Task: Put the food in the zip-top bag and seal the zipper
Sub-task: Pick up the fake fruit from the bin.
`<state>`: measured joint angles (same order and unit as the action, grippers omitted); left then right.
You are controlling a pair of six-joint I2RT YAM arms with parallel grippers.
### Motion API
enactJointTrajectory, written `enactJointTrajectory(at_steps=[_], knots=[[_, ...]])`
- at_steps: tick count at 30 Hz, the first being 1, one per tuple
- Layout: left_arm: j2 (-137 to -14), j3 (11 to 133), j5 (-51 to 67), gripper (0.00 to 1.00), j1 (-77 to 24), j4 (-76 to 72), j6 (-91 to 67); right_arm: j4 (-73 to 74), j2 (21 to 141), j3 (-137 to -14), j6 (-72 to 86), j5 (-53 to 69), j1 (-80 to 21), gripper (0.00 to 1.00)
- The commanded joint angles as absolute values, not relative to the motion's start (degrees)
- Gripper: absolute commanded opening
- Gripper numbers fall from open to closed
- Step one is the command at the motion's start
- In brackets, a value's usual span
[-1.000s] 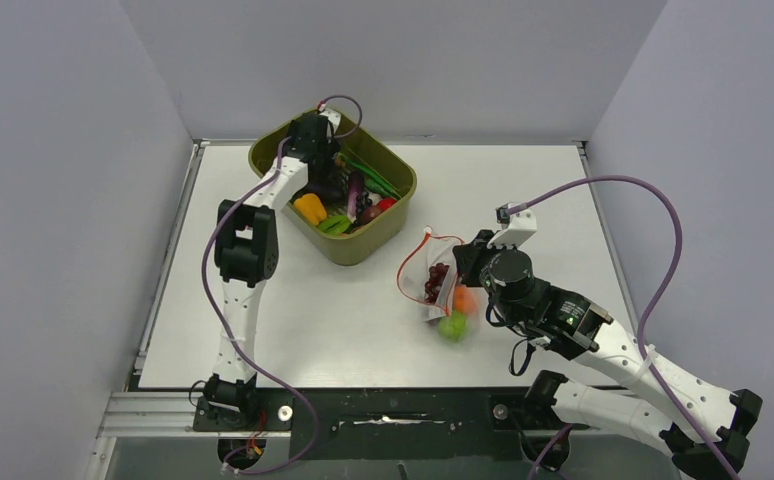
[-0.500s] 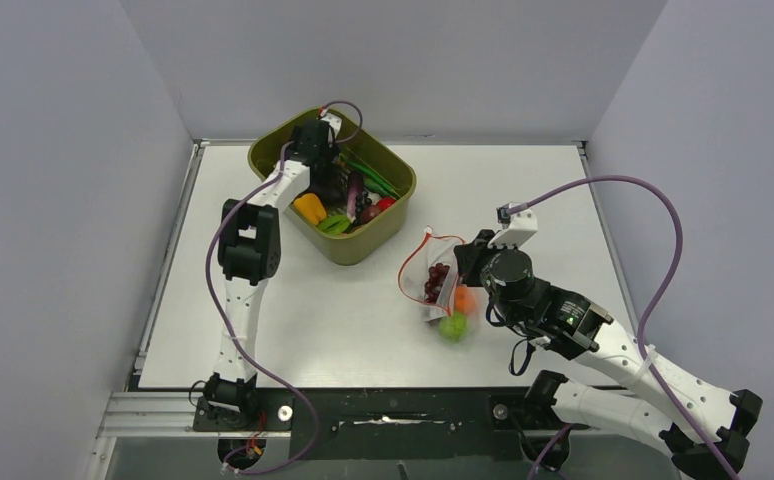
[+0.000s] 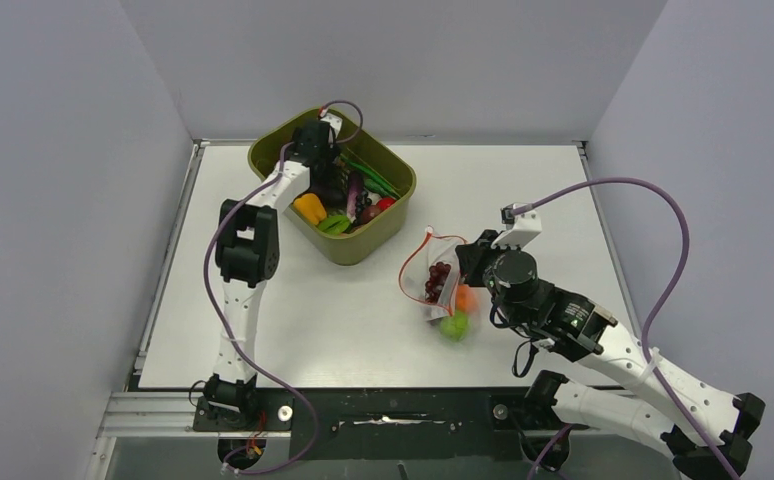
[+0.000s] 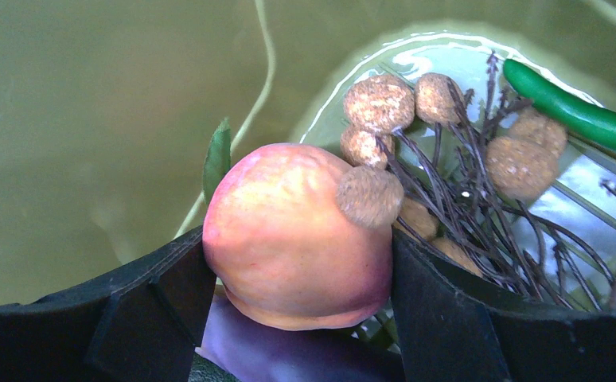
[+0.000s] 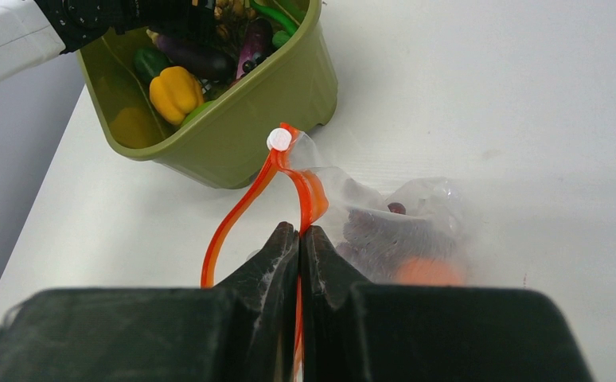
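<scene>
The clear zip-top bag [image 3: 441, 290] is held up by my right gripper with its mouth held open. Inside are dark grapes [image 3: 434, 281], an orange fruit [image 3: 465, 298] and a green fruit [image 3: 453, 325]. My right gripper [image 5: 299, 231] is shut on the red-orange zipper strip [image 5: 305, 187] at the bag's near rim. My left gripper [image 4: 297, 318] is down in the olive-green tub, shut on a round orange-pink fruit [image 4: 289, 239]. A purple eggplant [image 4: 289, 358] lies just under that fruit. In the top view the left gripper [image 3: 315, 140] is at the tub's far left corner.
The olive-green tub [image 3: 388, 225] stands at the back, left of the bag. It holds a yellow-orange pepper [image 3: 310, 208], purple eggplants [image 3: 353, 195], green beans [image 3: 371, 172] and a brown twiggy cluster [image 4: 456, 151]. The tub wall [image 5: 281, 87] is close to the bag's mouth.
My right arm has barely moved, still holding the zipper strip. My left gripper has stayed in the tub's far corner, barely moving.
</scene>
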<state>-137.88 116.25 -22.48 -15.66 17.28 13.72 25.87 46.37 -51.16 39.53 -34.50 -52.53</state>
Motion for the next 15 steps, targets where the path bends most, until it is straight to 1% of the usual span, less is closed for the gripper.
enactJointTrajectory(at_steps=[1,10,15], knots=[[-130.15,114.37,-21.25,0.55,-16.03,14.03,11.04,22.35,44.81,-52.24,40.32,-35.23,-52.29,0.00],[-124.16,110.45,-22.41,0.53,-16.13,14.01,8.77,22.46,43.79,-51.34,41.20,-34.10,-52.27,0.00],[-119.80,107.82,-21.02,0.52,-16.32,14.88,6.26,22.82,43.46,-51.37,41.89,-32.93,-52.25,0.00]])
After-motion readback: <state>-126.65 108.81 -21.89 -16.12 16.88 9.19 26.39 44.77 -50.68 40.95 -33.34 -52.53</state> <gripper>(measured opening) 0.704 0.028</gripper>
